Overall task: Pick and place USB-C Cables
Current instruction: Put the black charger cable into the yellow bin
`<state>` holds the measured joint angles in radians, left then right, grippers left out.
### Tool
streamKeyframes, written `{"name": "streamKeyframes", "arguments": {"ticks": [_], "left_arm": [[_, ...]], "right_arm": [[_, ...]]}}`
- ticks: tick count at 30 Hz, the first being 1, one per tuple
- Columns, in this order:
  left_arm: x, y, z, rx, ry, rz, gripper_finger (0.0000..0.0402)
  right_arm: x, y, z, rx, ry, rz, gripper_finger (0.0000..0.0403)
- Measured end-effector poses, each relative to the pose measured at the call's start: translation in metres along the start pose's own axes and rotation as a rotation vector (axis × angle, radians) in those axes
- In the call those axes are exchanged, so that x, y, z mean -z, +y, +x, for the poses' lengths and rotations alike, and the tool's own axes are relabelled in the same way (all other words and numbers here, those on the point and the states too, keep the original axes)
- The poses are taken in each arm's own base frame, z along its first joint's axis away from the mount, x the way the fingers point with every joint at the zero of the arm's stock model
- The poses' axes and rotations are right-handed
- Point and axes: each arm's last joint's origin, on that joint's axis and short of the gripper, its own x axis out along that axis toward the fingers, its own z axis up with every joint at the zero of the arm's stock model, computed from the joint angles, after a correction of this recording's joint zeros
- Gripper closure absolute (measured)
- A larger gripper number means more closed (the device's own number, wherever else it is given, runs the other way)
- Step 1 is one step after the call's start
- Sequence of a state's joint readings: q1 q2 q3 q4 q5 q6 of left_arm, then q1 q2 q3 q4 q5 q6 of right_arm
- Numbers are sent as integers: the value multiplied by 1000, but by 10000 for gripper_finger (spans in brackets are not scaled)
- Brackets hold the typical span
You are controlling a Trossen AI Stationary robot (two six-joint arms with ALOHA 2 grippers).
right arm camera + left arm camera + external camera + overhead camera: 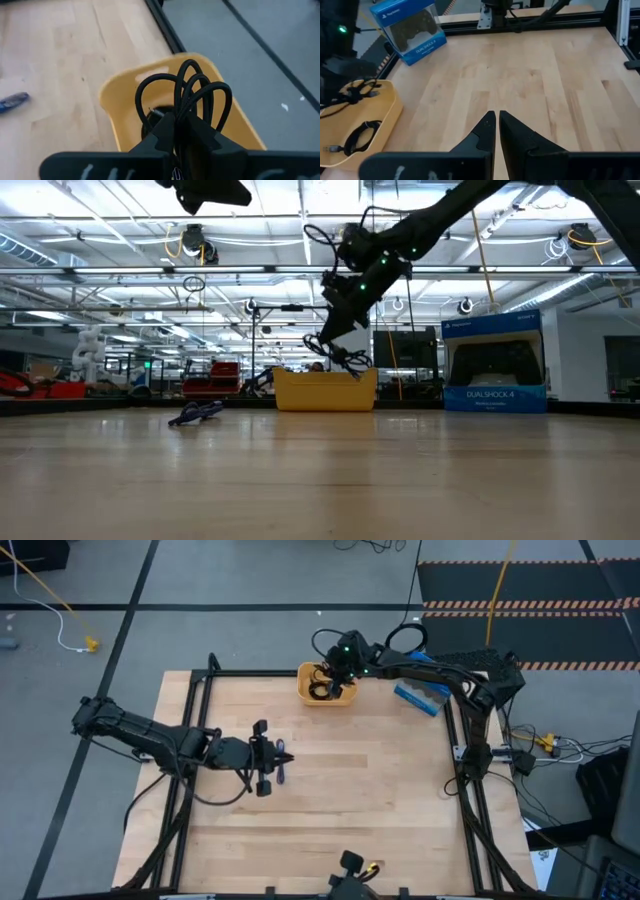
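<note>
Right claw [340,668] over the yellow tray [304,692] at about 12 o'clock on the worktop [330,810], clamped on a black coiled cable [192,92]. Loops fanned out past the fingers in the right wrist view; in the low view cable [335,352] hanging just above the tray rim [325,392], apart from it. Coil straight below the claw, tray straight below the coil: release looks like a plain vertical drop, no sideways travel needed. Second black cable [362,136] already lying inside the tray.

Left claw [268,760] near worktop centre, slightly toward 9 o'clock, fingers [485,132] pressed nearly together, nothing between them. Purple-blue cable [281,765] flat on the worktop at the claw tips in the high view, long axis hard to read. Left arm clearly nearer that cable than the right; tray off toward 1 o'clock from it.

Blue game controller box [420,695] beside the tray, toward 3 o'clock of it.
</note>
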<state>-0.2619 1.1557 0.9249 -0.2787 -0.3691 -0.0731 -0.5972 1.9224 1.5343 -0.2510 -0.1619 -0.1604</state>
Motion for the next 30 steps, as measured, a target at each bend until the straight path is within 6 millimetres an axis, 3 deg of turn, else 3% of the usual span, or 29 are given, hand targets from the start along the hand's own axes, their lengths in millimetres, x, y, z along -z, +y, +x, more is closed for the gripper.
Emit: {"name": "streamKeyframes", "arguments": {"ticks": [8, 30], "left_arm": [[0, 2, 1, -8, 2, -4, 376], [0, 2, 1, -7, 3, -4, 376]], "right_arm": [[11, -2, 20, -4, 28, 27, 385], [17, -13, 26, 47, 17, 86, 368]]}}
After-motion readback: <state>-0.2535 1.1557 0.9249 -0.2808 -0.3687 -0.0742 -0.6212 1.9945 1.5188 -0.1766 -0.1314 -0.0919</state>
